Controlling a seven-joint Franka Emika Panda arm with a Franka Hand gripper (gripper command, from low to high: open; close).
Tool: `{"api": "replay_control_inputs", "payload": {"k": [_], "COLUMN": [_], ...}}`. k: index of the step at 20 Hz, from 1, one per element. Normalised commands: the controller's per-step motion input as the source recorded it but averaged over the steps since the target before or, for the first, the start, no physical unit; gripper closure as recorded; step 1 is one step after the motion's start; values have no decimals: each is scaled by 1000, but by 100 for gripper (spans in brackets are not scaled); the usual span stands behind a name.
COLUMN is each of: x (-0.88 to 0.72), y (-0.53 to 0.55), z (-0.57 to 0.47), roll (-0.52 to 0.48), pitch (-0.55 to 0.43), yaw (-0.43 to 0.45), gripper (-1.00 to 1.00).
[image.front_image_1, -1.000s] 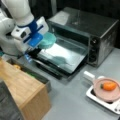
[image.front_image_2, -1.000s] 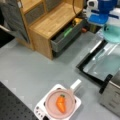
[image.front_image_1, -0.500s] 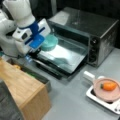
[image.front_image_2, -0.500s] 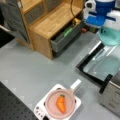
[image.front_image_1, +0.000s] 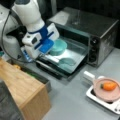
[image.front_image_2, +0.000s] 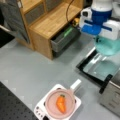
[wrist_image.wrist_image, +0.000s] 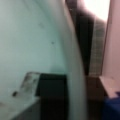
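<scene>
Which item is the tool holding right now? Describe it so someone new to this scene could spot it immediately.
Find the silver toaster oven with its glass door folded down flat. Just above that door, at the oven's mouth, hangs a teal bowl, with the tool at its rim. It is the only teal thing there, unlike the pink pan holding a carrot.
</scene>
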Motion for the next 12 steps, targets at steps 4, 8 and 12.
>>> {"api": "replay_control_inputs", "payload": {"k": [4, 8, 12], "x": [106, -97, -147], "y": [256, 215, 113], "z": [67, -66, -208], "roll": [95, 91, 135], "pitch": [112, 55, 13], "yaw": [-111, -55, -41], "gripper": [100, 100, 100]}}
